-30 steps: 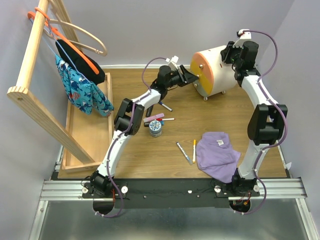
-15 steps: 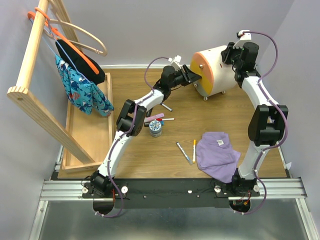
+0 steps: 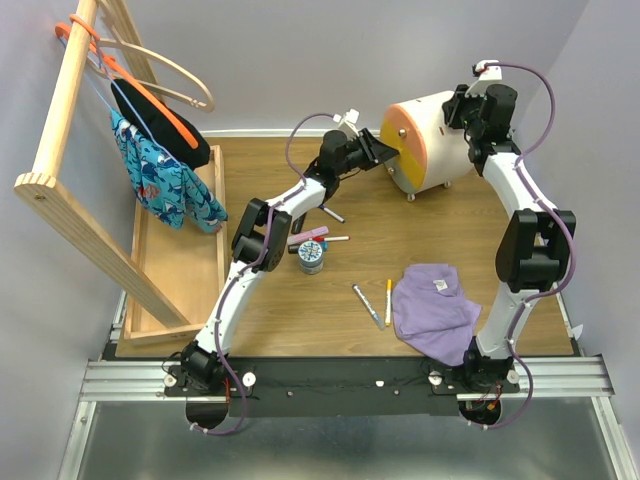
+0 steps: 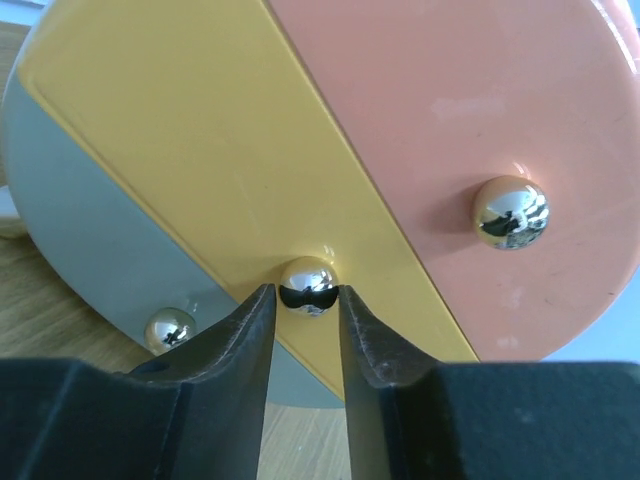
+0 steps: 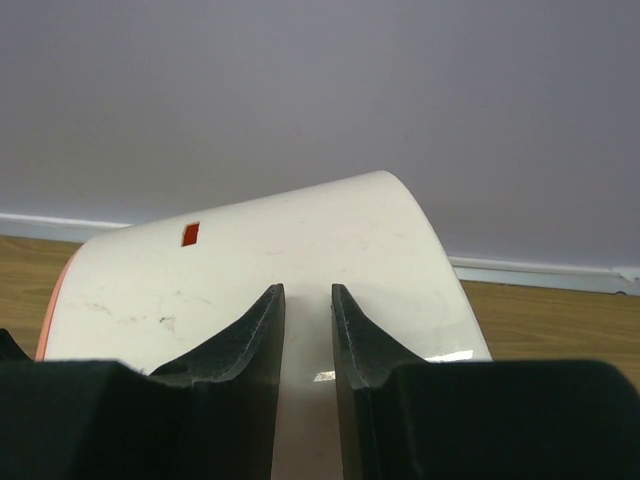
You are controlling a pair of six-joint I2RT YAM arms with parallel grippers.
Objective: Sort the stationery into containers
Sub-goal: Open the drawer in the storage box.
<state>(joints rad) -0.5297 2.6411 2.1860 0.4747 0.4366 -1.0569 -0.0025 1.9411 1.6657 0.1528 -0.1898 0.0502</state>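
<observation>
A: Progress?
B: Early. Pens [image 3: 368, 305], pink bar [image 3: 309, 235] and jar [image 3: 311, 257] all lie loose mid-table [image 3: 270, 310], well apart from the unit [image 3: 435, 140] at the far edge. None lifted, as far as shows.
A: Drawers?
B: Yellow drawer [image 4: 200, 150] and orange drawer [image 4: 450, 100] both look flush, shut. Contents hidden, so can't say what's inside.
A: Left claw?
B: Left claw [image 4: 303, 292] narrow, a finger touching each side of the yellow drawer's knob [image 4: 307, 280]. Pinched on it, by the look.
A: Right claw?
B: Right claw [image 5: 306, 292] narrow too, nothing between its fingers, set at the unit's white back. Bracing it, I'd judge; contact unclear.
A: Left to do?
B: Nearly all: pull the drawer open, then carry every item across, one by one
</observation>
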